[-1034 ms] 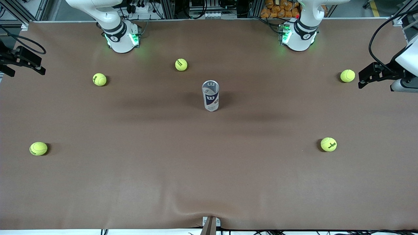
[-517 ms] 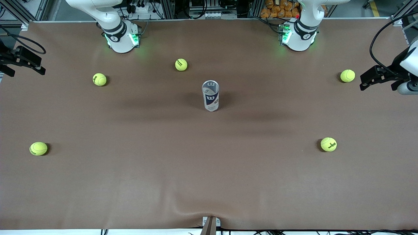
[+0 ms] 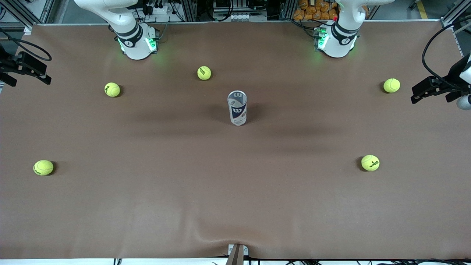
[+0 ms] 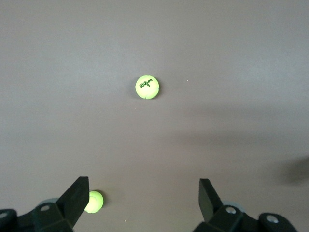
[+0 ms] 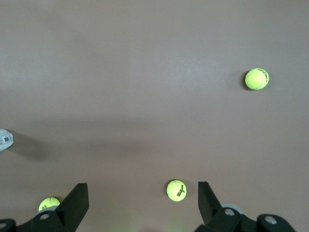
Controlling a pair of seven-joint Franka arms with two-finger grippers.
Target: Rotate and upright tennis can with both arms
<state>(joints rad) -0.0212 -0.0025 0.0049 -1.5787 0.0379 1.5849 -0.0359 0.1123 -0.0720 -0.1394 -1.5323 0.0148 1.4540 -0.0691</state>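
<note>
Front view: the tennis can (image 3: 237, 108) stands upright at the middle of the brown surface (image 3: 235, 191), its long axis vertical and its open silvery rim on top, so by this picture the uprighting looks already done. From the can, the left gripper (image 3: 423, 90) hangs at about three o'clock, up over the surface's edge at the left arm's end; the right gripper (image 3: 25, 68) sits at about nine o'clock over the edge at the right arm's end. Both are well apart from the can, neither clearly the nearer, and both arms appear to be waiting. Five tennis balls are scattered well clear of the can, the closest of them (image 3: 204, 73) at about eleven o'clock from it.

Left wrist view: the left jaws are spread wide with nothing between them. One ball (image 4: 147, 87) lies on bare surface, another (image 4: 93, 201) just beside one fingertip (image 4: 77, 195). The can is not seen here.

Right wrist view: the right jaws are also wide apart and empty. Three balls show; a sliver of the can (image 5: 5, 139) sits at the frame's edge. Room around the can is generous on all sides.
</note>
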